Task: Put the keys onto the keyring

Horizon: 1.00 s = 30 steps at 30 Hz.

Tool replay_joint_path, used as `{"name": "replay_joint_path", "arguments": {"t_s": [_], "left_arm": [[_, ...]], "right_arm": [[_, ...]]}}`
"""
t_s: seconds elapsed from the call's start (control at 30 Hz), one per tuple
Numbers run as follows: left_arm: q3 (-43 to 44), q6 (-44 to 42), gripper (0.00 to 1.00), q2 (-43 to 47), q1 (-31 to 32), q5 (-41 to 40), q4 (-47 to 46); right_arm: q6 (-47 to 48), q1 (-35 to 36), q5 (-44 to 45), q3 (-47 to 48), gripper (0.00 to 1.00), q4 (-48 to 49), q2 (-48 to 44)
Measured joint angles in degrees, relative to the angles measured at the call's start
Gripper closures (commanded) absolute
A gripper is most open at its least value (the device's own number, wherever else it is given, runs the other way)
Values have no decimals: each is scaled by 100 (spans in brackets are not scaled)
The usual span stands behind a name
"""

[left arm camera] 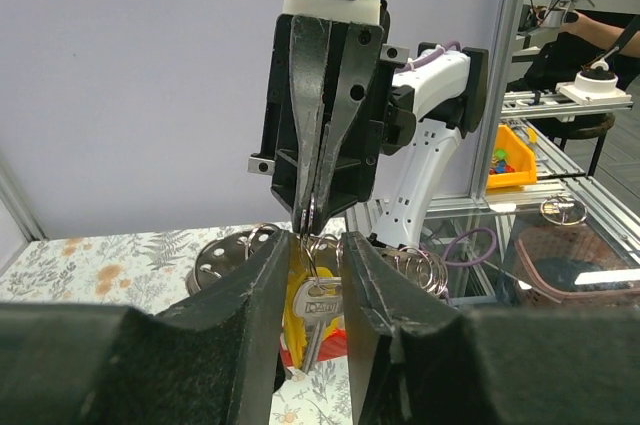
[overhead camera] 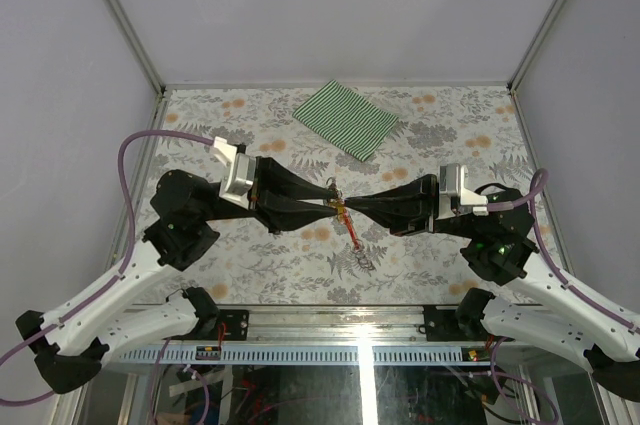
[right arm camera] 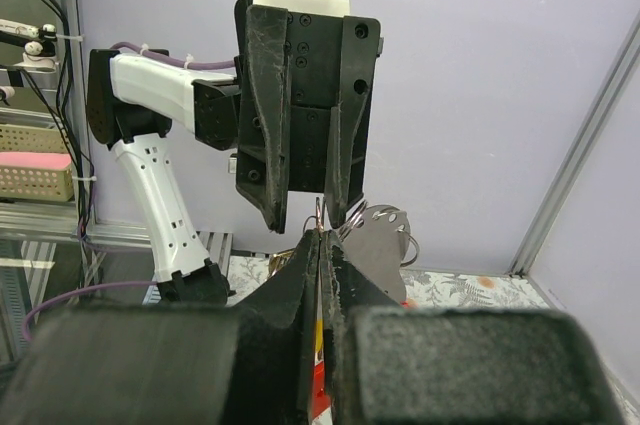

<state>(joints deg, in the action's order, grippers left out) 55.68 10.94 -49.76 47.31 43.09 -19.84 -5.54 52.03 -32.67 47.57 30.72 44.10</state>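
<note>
Both grippers meet tip to tip above the table's middle. My right gripper (overhead camera: 349, 209) (right arm camera: 325, 241) is shut on the thin silver ring (left arm camera: 311, 213) of the keyring and holds it up. The red strap (overhead camera: 353, 236) hangs down from it toward the table. A silver key (left arm camera: 318, 303) hangs from the ring. My left gripper (overhead camera: 330, 206) (left arm camera: 317, 245) is open, its fingers on either side of that key. I cannot tell whether they touch it. The green key is not in view.
A green striped cloth (overhead camera: 347, 117) lies at the back of the flower-patterned table (overhead camera: 240, 255). Several silver rings (overhead camera: 366, 263) hang at the strap's lower end. A perforated round metal plate (left arm camera: 225, 257) with rings shows behind the fingers.
</note>
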Motion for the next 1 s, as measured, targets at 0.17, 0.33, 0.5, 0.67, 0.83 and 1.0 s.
{"name": "replay_joint_path", "arguments": {"t_s": [0.17,0.33,0.5,0.67,0.83,1.0], "left_arm": [[-24,-4,77,-20,33,-2,7],[-24,-17,79,-39,61,-7,9],[-24,-31,86,-76,76,-17,9],[-24,-48,100,-101,92,-55,11],[-17,-138,100,-96,96,-63,57],[278,-503,100,-111,105,-70,852]], "right_arm": [[-2,0,0,0,100,-2,4],[-2,0,-9,2,100,0,15],[-2,0,-79,2,100,0,55],[-7,0,-107,2,100,7,66],[-9,0,-105,2,98,0,63],[162,0,-90,9,79,-271,-7]]}}
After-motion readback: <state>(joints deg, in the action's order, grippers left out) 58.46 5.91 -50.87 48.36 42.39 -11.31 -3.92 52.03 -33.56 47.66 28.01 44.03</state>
